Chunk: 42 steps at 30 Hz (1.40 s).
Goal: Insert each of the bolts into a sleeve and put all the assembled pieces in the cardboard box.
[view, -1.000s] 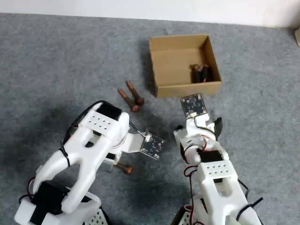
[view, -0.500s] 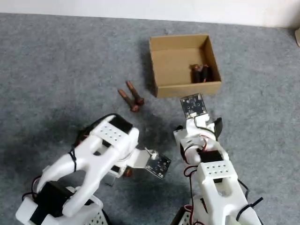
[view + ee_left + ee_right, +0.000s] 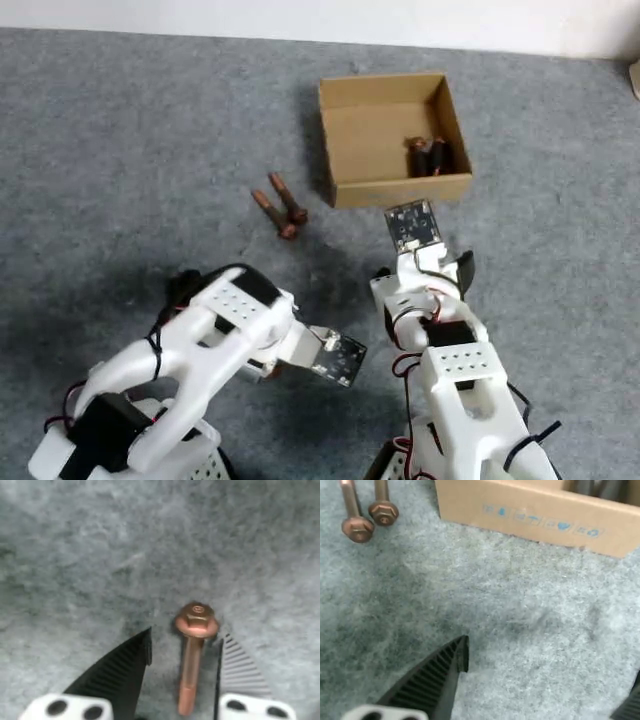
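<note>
Print on the cardboard box (image 3: 520,510) came through as a row of small blue marks on its outer wall, too small for me to read. I counted three bolts outside it. Two bolts (image 3: 288,200) lay side by side on the grey worktop (image 3: 120,130) near the box's front corner. A third bolt (image 3: 192,665) lay well away from the box between the fingers of the left gripper (image 3: 186,639), which stood parted, not clamping it. Inside the box sat what looked like two dark assembled pieces (image 3: 428,156). The right gripper (image 3: 550,665) hung just before the box, fingers wide apart, empty.
</note>
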Tool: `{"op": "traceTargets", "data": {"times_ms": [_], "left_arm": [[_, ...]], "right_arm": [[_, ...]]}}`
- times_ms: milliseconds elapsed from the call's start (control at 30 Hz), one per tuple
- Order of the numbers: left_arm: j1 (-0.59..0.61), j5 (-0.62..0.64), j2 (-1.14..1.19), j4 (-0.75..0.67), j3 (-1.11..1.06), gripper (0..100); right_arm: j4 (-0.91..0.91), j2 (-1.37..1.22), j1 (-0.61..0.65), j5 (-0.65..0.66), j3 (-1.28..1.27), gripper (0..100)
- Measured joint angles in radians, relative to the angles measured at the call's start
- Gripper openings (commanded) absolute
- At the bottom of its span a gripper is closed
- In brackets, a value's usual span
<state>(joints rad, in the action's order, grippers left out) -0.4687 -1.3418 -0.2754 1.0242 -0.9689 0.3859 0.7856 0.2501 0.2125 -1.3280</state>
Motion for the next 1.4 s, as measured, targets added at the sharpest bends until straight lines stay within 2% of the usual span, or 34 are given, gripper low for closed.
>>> {"op": "traceTargets", "data": {"times_ms": [67, 133, 200, 467, 567, 800, 900, 1100, 1267, 1400], "left_arm": [[-0.002, 0.0, -0.012, 0.0, -0.018, 1], [-0.002, 0.0, -0.015, 0.002, -0.048, 3], [-0.002, 0.0, -0.005, 0.005, -0.06, 0], [-0.002, 0.002, -0.005, 0.008, -0.066, 1], [0.0, 0.063, -0.015, 0.008, -0.055, 1], [0.143, 0.316, -0.155, -0.002, 0.046, 1], [0.238, 0.514, -0.278, -0.028, 0.051, 1], [0.516, 0.976, -0.483, -0.163, 0.021, 1], [0.64, 1.171, -0.56, -0.27, -0.114, 1], [0.773, 1.274, -0.637, -0.284, -0.173, 1]], "right_arm": [[0.0, 0.0, 0.0, 0.0, 0.0, 45.4], [0.0, 0.0, 0.0, 0.0, 0.0, 45.4], [0.0, 0.0, 0.0, 0.0, 0.0, 45.4], [0.0, 0.0, 0.0, 0.0, 0.0, 45.4], [0.0, 0.0, 0.0, 0.0, 0.0, 45.4], [0.0, 0.0, 0.0, 0.0, 0.0, 45.4], [0.0, 0.0, 0.0, 0.0, 0.0, 45.4], [0.049, 0.0, 0.009, 0.0, 0.0, 45.4], [0.269, 0.109, 0.227, 0.0, 0.0, 45.4], [0.334, 0.279, 0.448, 0.0, 0.0, 45.4]]}}
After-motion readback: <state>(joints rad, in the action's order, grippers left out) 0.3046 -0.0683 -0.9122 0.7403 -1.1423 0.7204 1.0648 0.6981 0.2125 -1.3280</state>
